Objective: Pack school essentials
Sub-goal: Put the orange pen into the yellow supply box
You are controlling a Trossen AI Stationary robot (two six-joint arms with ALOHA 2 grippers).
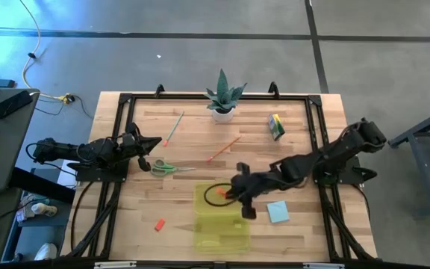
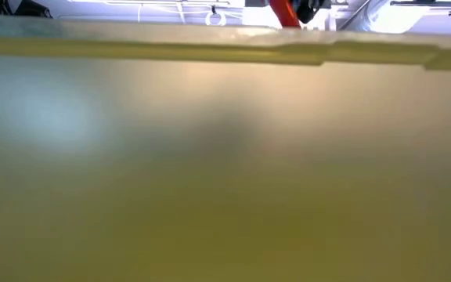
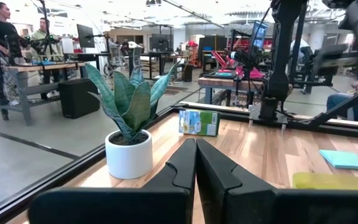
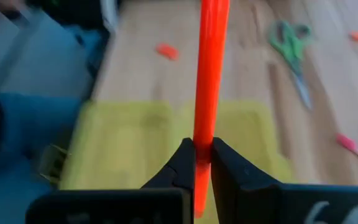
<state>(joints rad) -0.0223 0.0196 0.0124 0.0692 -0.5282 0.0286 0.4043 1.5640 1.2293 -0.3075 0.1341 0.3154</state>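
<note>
The right end effector (image 4: 202,163), pinching the red marker (image 4: 210,74), should lower over the yellow case (image 4: 135,146) before releasing it.

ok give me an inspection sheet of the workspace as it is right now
surface: wooden table in a black frame.
job's things: red marker held above the yellow-green case; scissors, two pencils, eraser, blue notepad and crayon box lie loose on the table.
clutter: potted plant at the far edge.
grippers: right gripper shut on the marker; left gripper shut, empty, at the left side.
cables: yellow cable on the floor.
surroundings: people at benches beyond the table.
</note>
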